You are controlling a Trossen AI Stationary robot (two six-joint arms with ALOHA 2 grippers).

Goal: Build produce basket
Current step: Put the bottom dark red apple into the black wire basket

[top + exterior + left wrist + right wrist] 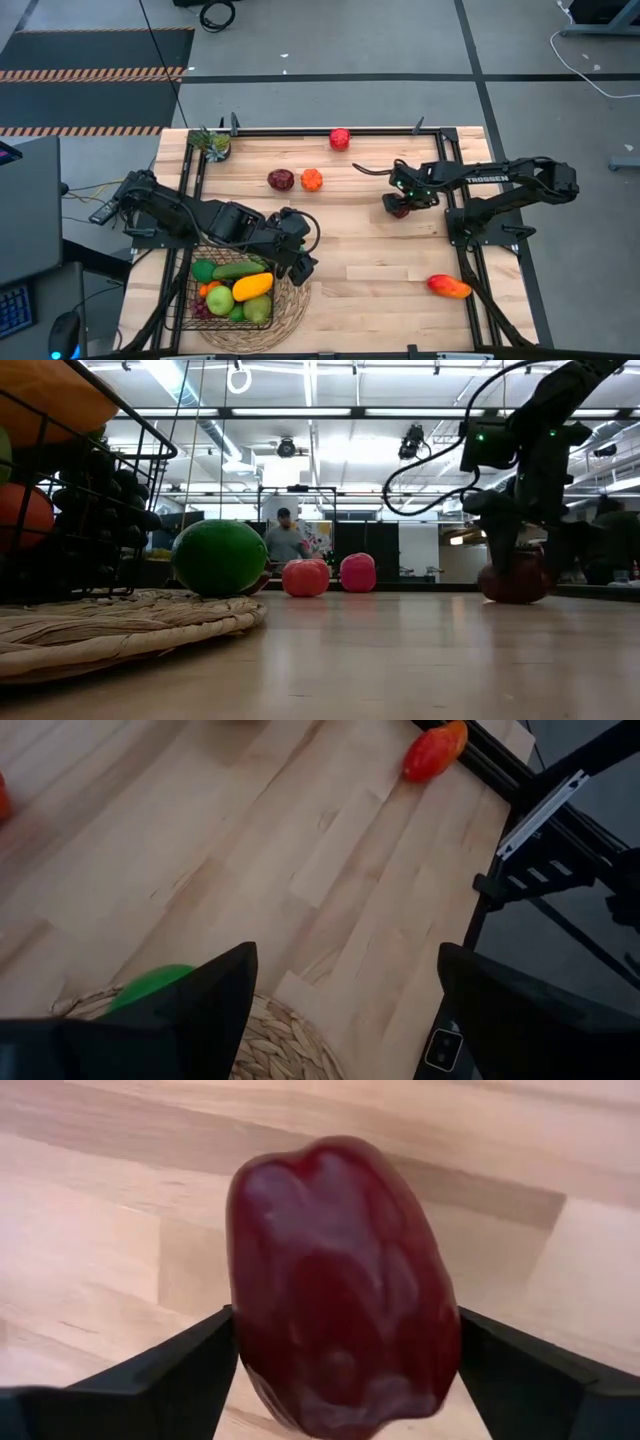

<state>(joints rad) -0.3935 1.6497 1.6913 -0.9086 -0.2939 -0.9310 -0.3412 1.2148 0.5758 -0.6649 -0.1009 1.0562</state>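
Right pincer straddles dark red apple, fingers wide, at desk three o'clock. Left pincer wide beside basket.

My left claw hangs over the mat's edge, just beside the basket, which sits on that mat at the surface's near left. Produce lies in the basket, and a lime rests on the mat outside it. My right claw straddles an apple toward the right side. Two fruits lie side by side mid-surface, another apple at the far edge, a mango near right, a plant in the far left corner.
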